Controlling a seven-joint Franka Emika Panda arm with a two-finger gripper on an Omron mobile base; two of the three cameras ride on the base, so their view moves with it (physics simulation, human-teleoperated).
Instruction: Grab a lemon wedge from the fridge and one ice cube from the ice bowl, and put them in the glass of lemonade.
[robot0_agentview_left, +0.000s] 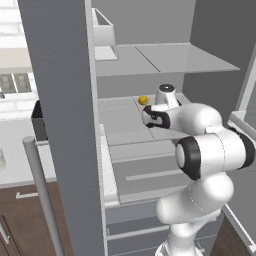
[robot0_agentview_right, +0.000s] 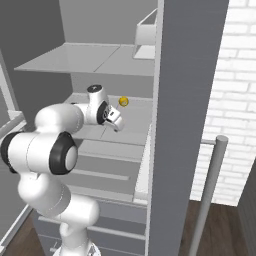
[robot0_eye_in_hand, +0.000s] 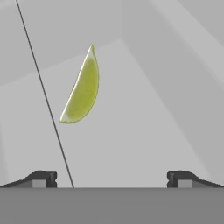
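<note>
Wedge (robot0_eye_in_hand: 82, 89) lies on the fridge (robot0_agentview_left: 60, 100) shelf, ahead of the gripper (robot0_eye_in_hand: 111, 178) and off toward its left finger in the hand view, long axis nearly along the approach. Jaws stand wide and empty, well short of it.

lemon wedge (robot0_eye_in_hand: 82, 89): one, on a middle fridge shelf
fridge (robot0_agentview_left: 60, 100): one, door swung open
fridge shelves (robot0_agentview_left: 165, 57): two seen, upper and middle
fridge drawers (robot0_agentview_left: 145, 175): two, below the shelves
bar handles (robot0_agentview_left: 42, 195): two seen
door bins (robot0_agentview_left: 105, 35): several
</note>
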